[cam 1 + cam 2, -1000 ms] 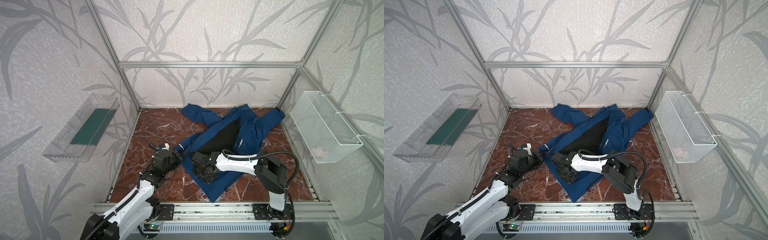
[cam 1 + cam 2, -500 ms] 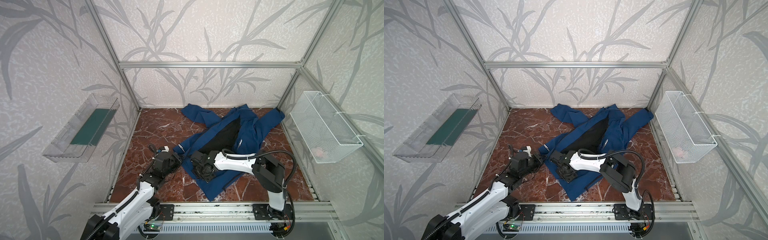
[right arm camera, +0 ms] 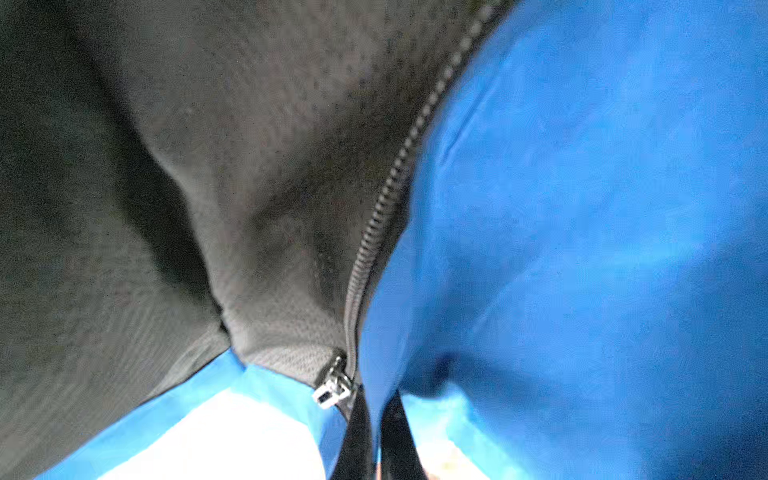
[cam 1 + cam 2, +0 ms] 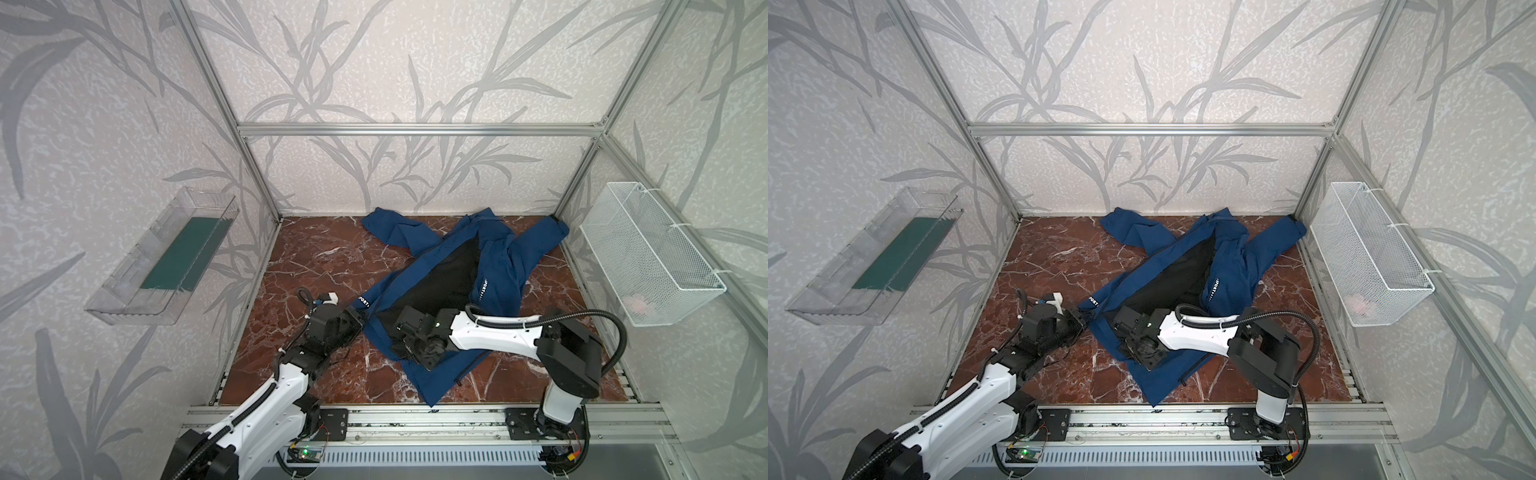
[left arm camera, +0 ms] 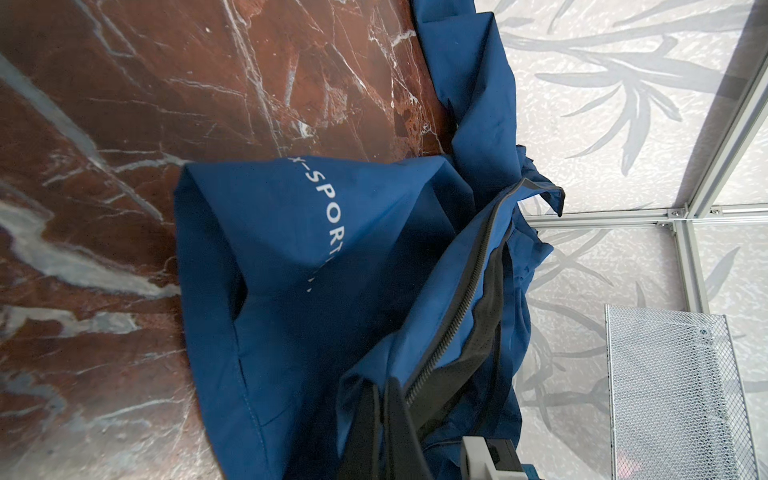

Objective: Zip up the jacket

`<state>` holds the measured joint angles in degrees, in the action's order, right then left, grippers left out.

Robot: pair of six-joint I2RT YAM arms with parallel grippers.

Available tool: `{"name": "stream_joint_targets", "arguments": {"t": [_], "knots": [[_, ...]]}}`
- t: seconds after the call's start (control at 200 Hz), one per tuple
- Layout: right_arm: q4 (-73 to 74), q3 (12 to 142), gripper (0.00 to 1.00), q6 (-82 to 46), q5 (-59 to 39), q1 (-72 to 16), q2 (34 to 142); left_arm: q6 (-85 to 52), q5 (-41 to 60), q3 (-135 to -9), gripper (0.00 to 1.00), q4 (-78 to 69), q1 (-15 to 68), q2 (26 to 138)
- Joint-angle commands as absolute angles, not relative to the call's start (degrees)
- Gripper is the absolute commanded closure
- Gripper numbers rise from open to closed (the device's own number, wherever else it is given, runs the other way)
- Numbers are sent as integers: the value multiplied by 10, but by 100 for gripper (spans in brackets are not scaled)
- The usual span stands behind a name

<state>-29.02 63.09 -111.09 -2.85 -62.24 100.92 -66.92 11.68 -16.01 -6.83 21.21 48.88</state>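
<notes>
The navy jacket [image 4: 498, 257] [image 4: 1233, 257] lies spread on the red marble floor, front open and black lining showing. My left gripper [image 4: 356, 323] [image 4: 1079, 322] [image 5: 376, 419] is shut on the jacket's front edge at its lower left corner, beside the zipper teeth [image 5: 457, 291] and the white "SPORT" lettering [image 5: 332, 208]. My right gripper [image 4: 409, 347] [image 4: 1130, 345] [image 3: 376, 419] is shut on a blue fold of the jacket, right next to the silver zipper slider [image 3: 334, 384]. The zipper teeth [image 3: 390, 187] run away from it, unjoined.
A clear plastic bin [image 4: 166, 266] with a green bottom hangs on the left wall. A white wire basket [image 4: 648, 257] hangs on the right wall. An aluminium rail [image 4: 415, 415] runs along the front edge. Bare marble floor [image 4: 316, 257] lies left of the jacket.
My right gripper has shut on the jacket fabric by the slider. The left gripper, still shut on the hem corner, has stayed in nearly the same place.
</notes>
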Motion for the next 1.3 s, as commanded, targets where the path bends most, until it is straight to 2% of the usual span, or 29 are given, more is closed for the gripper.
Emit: {"name": "stream_joint_targets", "arguments": {"t": [0.0,0.115,0.345,0.725,1.295], "knots": [[-245,596,97,-1112,-14,-622,988,-660,113,-153,100,-63,208,493],[-205,574,99,-1125,-24,-623,987,-664,126,-152,100,-65,208,495],[-178,579,94,-1124,-49,-622,1014,-666,123,-151,100,-51,208,480],[-192,588,88,-1122,-54,-623,1016,-670,119,-147,100,-45,208,470],[-178,578,88,-1122,-50,-623,1001,-670,121,-151,100,-46,209,474]]}}
